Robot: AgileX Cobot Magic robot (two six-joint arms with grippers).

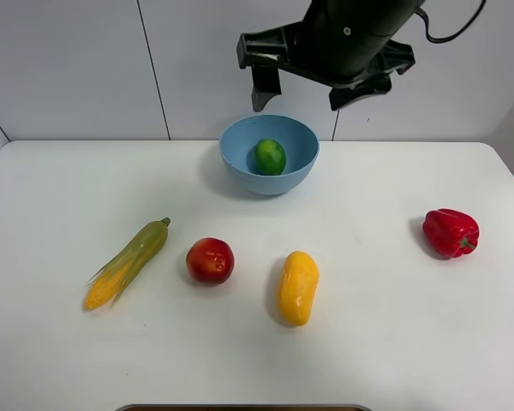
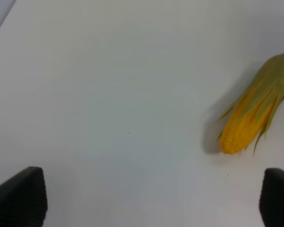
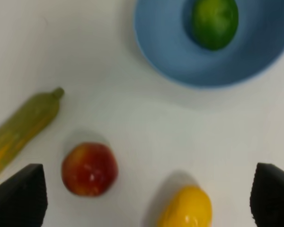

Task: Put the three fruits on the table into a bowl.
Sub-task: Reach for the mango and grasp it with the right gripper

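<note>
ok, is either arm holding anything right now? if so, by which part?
Nothing held: right gripper hangs open, raised near the bowl, lime inside; left gripper is open over the table beside the corn. apple and mango lie free.

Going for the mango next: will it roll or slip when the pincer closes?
The mango lies on its long side on the table, so a nudge would probably roll it sideways. Its skin looks smooth and rounded, so it may slip; gripping across its narrow width seems safer.
</note>
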